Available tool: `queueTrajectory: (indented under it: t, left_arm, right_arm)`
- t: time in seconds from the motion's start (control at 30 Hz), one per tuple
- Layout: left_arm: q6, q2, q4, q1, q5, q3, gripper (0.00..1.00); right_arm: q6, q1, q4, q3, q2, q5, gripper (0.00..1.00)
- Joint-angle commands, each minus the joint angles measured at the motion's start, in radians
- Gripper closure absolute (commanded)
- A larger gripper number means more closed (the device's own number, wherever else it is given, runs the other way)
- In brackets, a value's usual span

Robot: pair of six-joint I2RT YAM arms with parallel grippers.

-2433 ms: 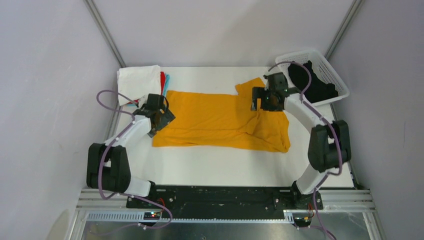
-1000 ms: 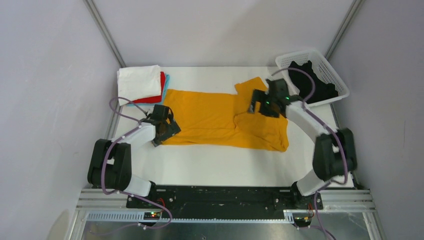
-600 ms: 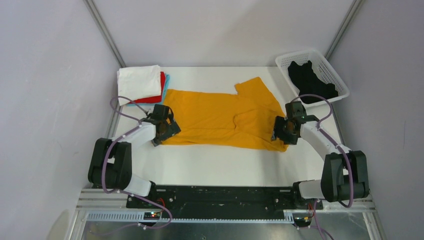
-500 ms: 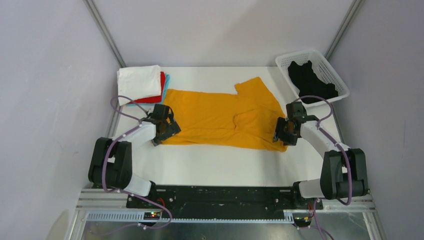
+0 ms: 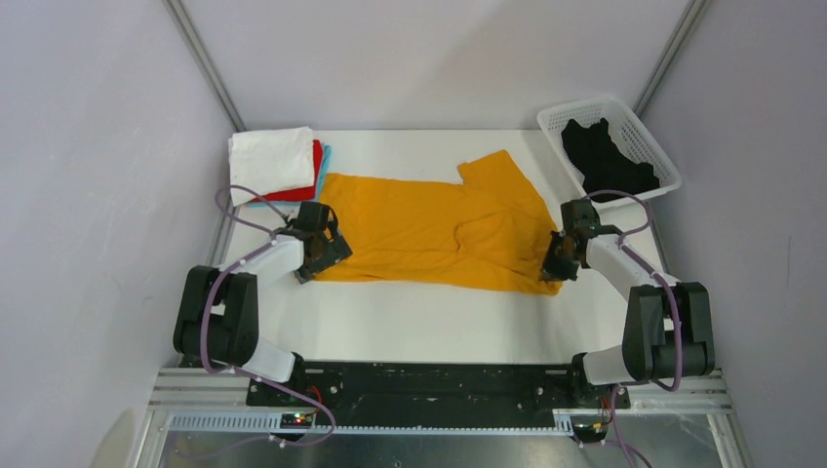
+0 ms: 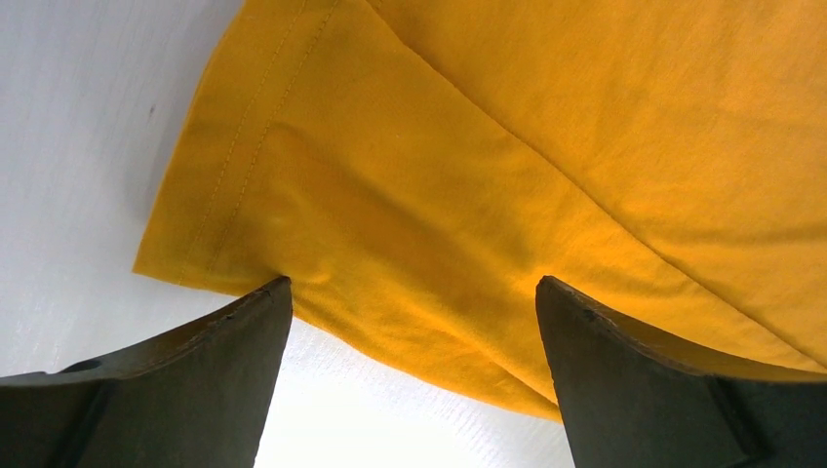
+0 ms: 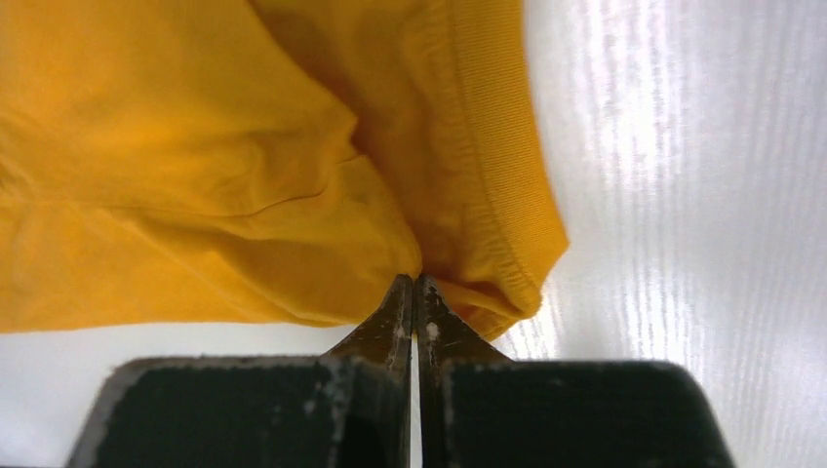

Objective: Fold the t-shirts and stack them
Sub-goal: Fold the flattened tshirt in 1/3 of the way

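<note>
Right jaws swung down, pinching yellow t-shirt [image 5: 429, 229]; left jaws gape astride its hem.

white lattice basket [image 5: 646, 135] sits well beyond the right gripper [image 5: 554, 271], off to its rt, at the far corner. white tabletop [image 5: 419, 317] runs under it and the left gripper [image 5: 310, 265]. grey walls [image 5: 439, 58] all round, w/ metal posts [image 5: 202, 63] behind.

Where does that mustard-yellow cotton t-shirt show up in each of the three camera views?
Top external: mustard-yellow t-shirt spread across the white table.
Left wrist: fills the upper right, hem between the open left gripper.
Right wrist: fills the upper left, edge nipped by the shut right gripper.
Shared landmark: white table bordering it.
</note>
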Motion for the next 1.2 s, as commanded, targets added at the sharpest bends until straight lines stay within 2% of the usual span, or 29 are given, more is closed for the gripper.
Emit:
queueTrajectory:
  t: [0.0,0.37,0.57,0.8,0.93,1.1,1.17]
  left_arm:
    - [0.033,0.018,-0.041,0.014,-0.002,0.024,0.00]
    - [0.076,-0.010,-0.155,0.015,-0.013,0.036,0.00]
    - [0.093,-0.023,-0.165,0.013,-0.023,0.037,0.00]
    - [0.109,-0.039,-0.178,0.015,-0.031,0.021,0.00]
    - [0.108,-0.040,-0.179,0.013,-0.042,0.014,0.00]
    - [0.111,-0.035,-0.179,0.015,-0.042,0.017,0.00]
    - [0.112,-0.037,-0.179,0.015,-0.042,0.015,0.00]
  right_arm:
    - [0.025,-0.040,-0.012,0.044,-0.028,0.073,1.00]
    - [-0.003,-0.066,0.002,0.099,0.020,-0.005,1.00]
    - [0.000,-0.073,0.016,0.107,-0.012,0.060,1.00]
    - [-0.016,-0.100,-0.028,0.139,0.036,0.135,1.00]
    - [-0.015,-0.106,-0.002,0.168,0.041,0.095,1.00]
    - [-0.010,-0.103,0.019,0.214,0.023,-0.050,1.00]
    - [-0.011,-0.104,0.030,0.216,0.017,-0.063,1.00]
